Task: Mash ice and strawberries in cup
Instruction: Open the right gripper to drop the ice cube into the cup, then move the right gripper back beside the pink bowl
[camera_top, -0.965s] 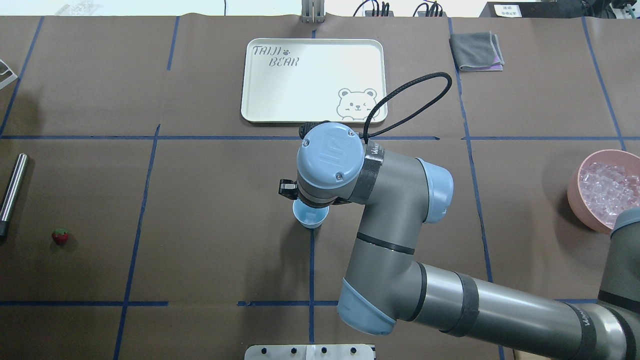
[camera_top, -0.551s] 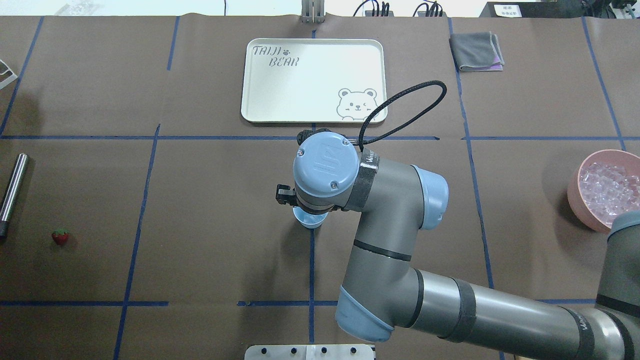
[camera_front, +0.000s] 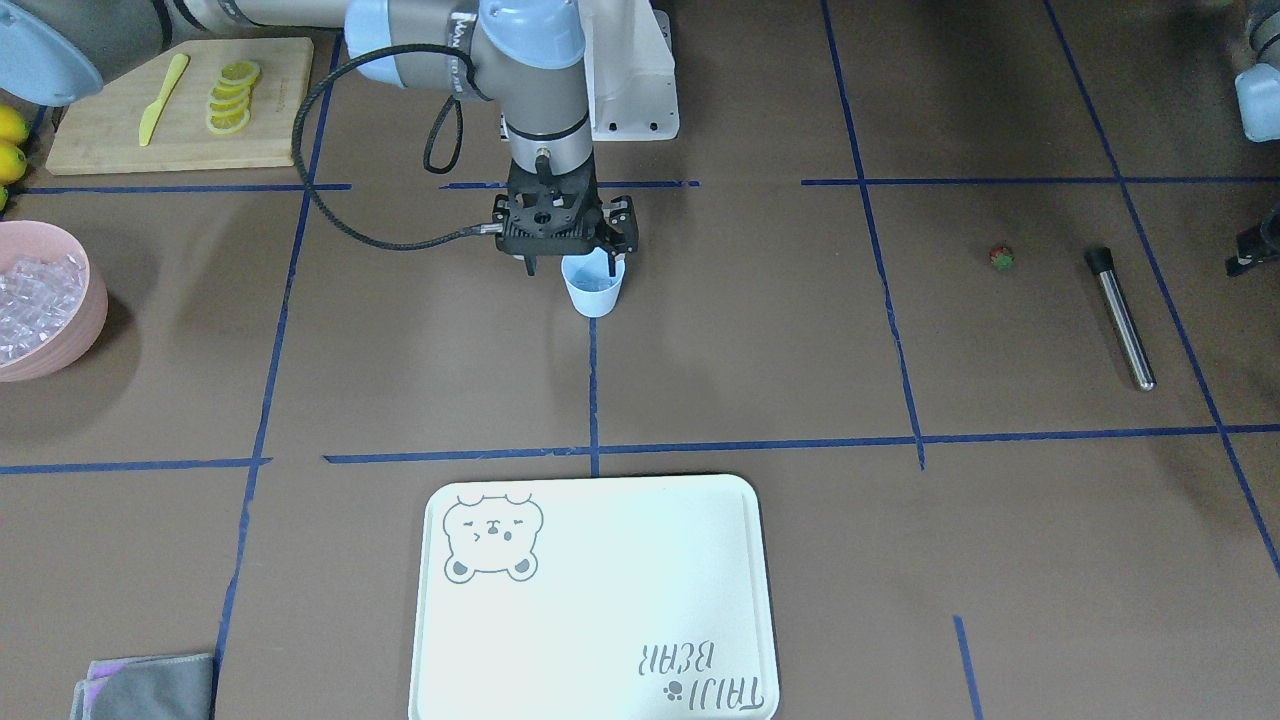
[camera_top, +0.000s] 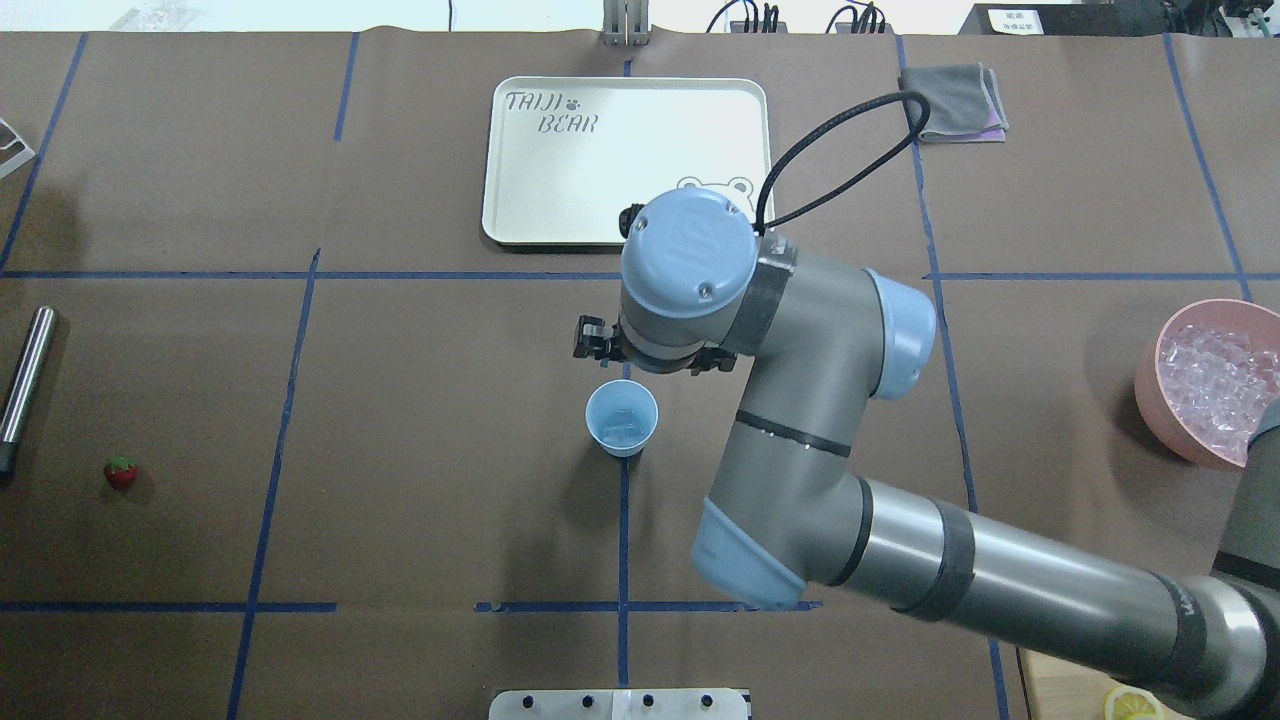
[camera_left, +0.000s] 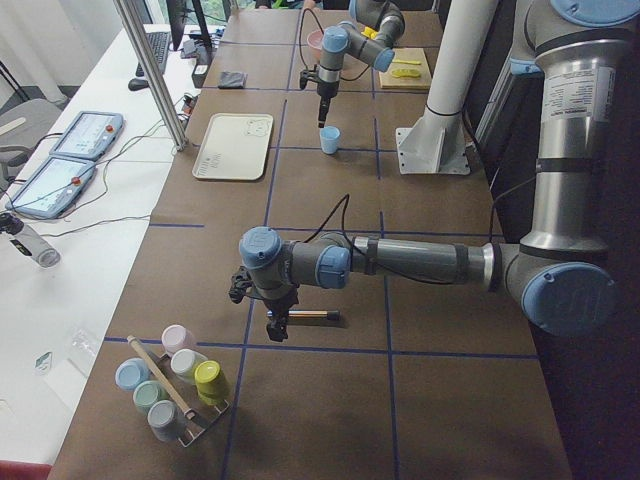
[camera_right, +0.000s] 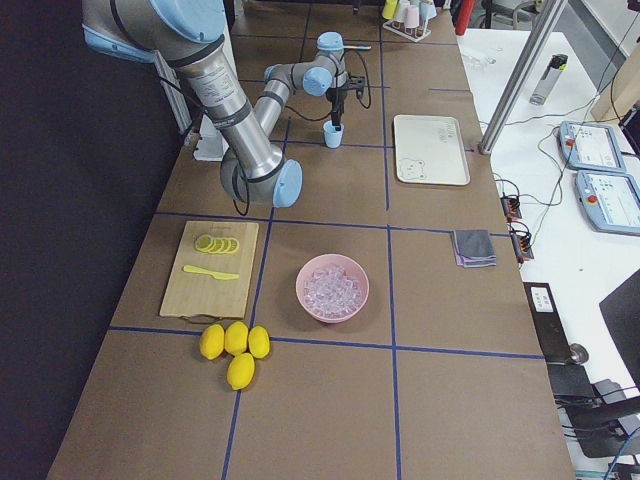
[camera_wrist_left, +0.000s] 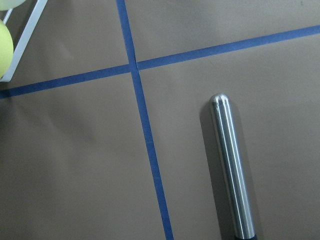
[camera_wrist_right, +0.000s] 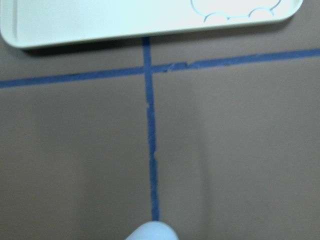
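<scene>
Currently on hand: cup (camera_top: 621, 418), pale blue plastic, upright at the middle of the bench (camera_top: 400, 400), with ice (camera_top: 622, 428) inside. Judged light, thin-walled, easily tipped; best held low across its wall. One strawberry (camera_top: 121, 472), soft, bruisable, lies far left near steel rod (camera_top: 25, 385). Raised just beside the cup, right tool (camera_front: 570, 262) is spread, empty. Over the rod, left tool (camera_left: 272, 325); it is spread, though how wide cannot be told.

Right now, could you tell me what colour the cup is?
Pale blue cup; the overhead view shows it best.
</scene>
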